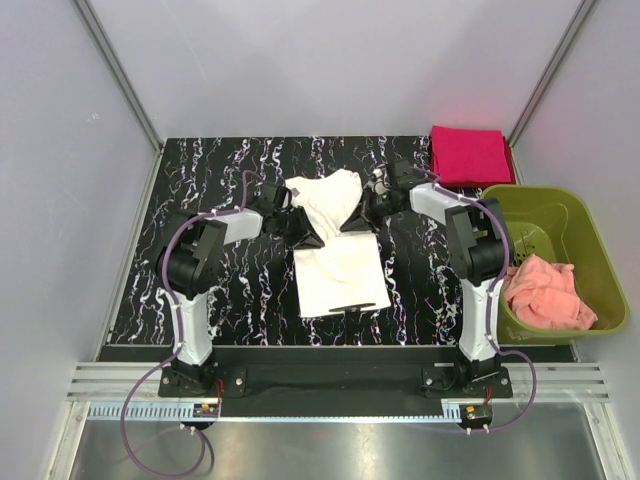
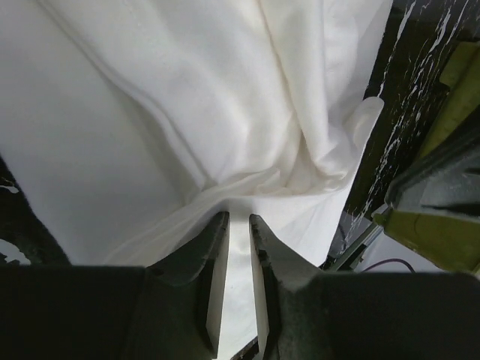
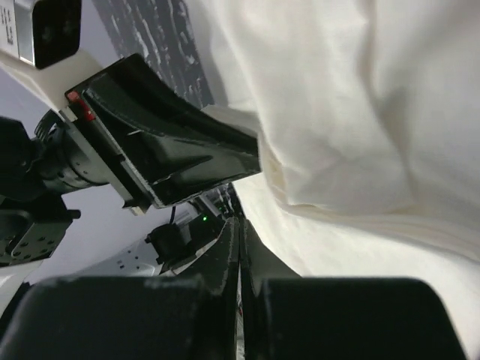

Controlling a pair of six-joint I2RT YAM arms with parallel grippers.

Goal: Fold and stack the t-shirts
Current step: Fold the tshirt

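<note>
Standing on two bases at the near edge of the bench (image 1: 240, 300), I bow both elbows outward and turn the forearms in toward the middle. My left arm (image 1: 190, 255) rises on the left side and reaches right. My right arm (image 1: 480, 240) rises on the right side and reaches left. The two wrists face each other, close together, over the cloth.

The white tee (image 1: 340, 275) lies in the middle of the bench. Its near half is flat and smooth, with a small dark mark at the near hem. My left gripper (image 1: 303, 232) reaches in near the tee's middle, about halfway up. From the wrist view its fingers stand a narrow slit apart, with white cloth in the slit and creases running out from the tips, so it is clamped on the tee. My right gripper (image 1: 356, 222) also reaches in near the tee's middle, level with the left one. Its fingers are pressed together, and I cannot tell whether cloth is caught between them. Beyond both grippers, the far half of the tee is rumpled and spreads wider toward the far edge.

At the right edge stands a green basket (image 1: 600, 250) holding a pink cloth (image 1: 545, 295). The red tee (image 1: 468, 155) lies folded flat in the far right corner, well apart from the white one.
</note>
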